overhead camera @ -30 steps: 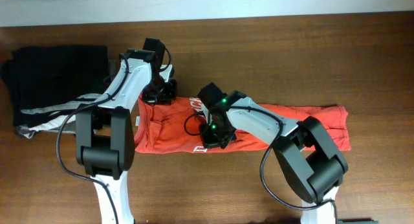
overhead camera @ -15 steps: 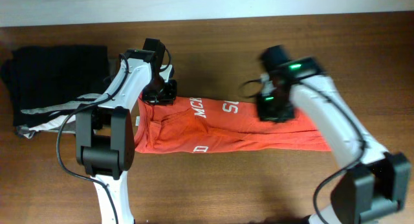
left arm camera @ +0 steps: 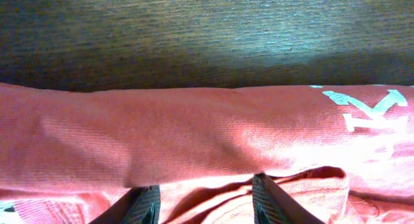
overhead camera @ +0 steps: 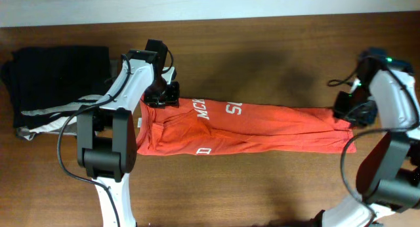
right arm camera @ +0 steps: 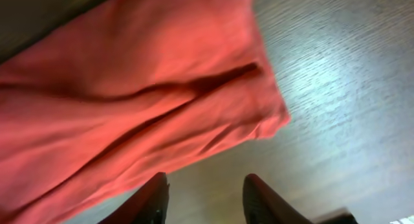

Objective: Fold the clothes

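Overhead, I see the orange-red T-shirt (overhead camera: 262, 130) lying as a long strip across the table (overhead camera: 262, 56). My left gripper (overhead camera: 161, 96) sits at its lettered end, jaws parted over the cloth, pinching nothing. My right gripper (overhead camera: 354, 113) is at the opposite end, jaws parted and empty.

Your counter (overhead camera: 262, 187): brown wood-grain top.
Item one: orange-red T-shirt (overhead camera: 275, 127), lying as a long flat band across the middle, with white lettering showing near its left end.
Item two: pile of dark folded garments (overhead camera: 59, 76) at the far left corner, apart from the T-shirt.
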